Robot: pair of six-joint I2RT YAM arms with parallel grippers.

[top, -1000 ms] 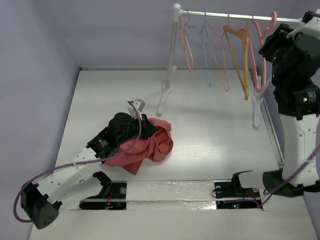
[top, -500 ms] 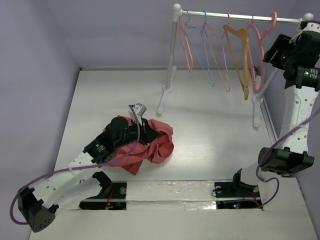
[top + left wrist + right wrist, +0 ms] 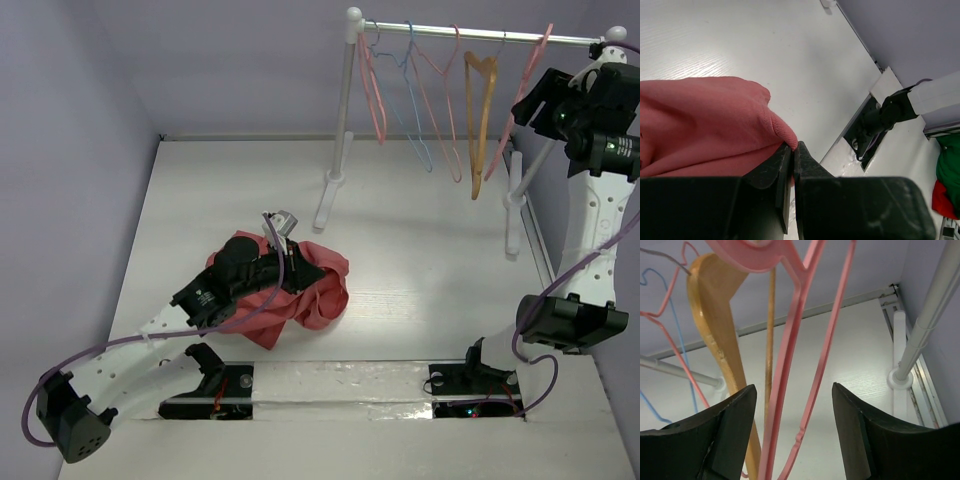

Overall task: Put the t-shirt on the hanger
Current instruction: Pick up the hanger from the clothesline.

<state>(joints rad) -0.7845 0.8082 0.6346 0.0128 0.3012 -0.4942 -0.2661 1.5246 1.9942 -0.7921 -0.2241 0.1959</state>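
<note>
- Moved since half a second ago: you'll find the hanger (image 3: 520,97) swung from face-on to edge-on under the rail (image 3: 440,31), slanting down to the left. The orange hanger (image 3: 474,120) has turned only part way beside it. The shirt (image 3: 315,285) has barely shifted.
- Rail, holding: thin wire hangers (image 3: 415,100), pink and blue, at the left end; then the orange hanger; then the hanger, nearest the right post (image 3: 513,200).
- Right gripper (image 3: 792,390): raised to rail height with its fingers apart. The hanger's pink bars pass between them, and your wrist view shows neither finger touching them.
- Left gripper (image 3: 794,150): fingers pressed together, tips clamped on a ribbed edge of the shirt.
- Shirt: a crumpled salmon-red heap on the near-left part of the table (image 3: 430,280). It lies partly under the left wrist, just beyond the arms' base strip and well apart from the rail.
- Edges and room: you have bare table between the shirt and both posts. The right post stands near the table's right edge, close beside the right arm. The left post (image 3: 335,150) rises near mid-table.
- Surface and room: white table with a faint grain and a patch of glare right of the shirt; plain lilac walls (image 3: 70,150) at left and rear.
</note>
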